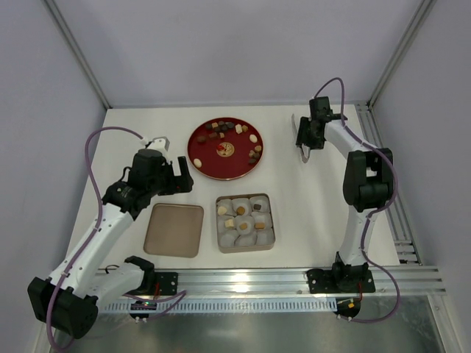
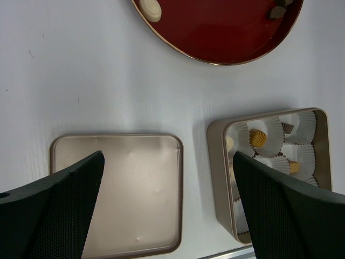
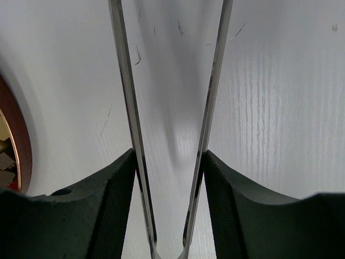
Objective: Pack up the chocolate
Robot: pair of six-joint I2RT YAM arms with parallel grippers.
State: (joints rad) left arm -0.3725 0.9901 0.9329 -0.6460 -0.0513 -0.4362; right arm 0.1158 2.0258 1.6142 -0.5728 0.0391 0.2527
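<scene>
The chocolate lies as several small brown, tan and cream pieces on a round red plate. A few pieces sit in the white paper cups of the square tin. My right gripper hovers right of the plate, shut on metal tongs. In the right wrist view both pads press the two arms of the tongs, which spread away from my right gripper. My left gripper hangs open and empty above the gap between the flat lid and the tin.
The tan lid lies left of the tin near the front rail. The red plate's rim shows at the left edge of the right wrist view. A cream piece sits near the plate's near edge.
</scene>
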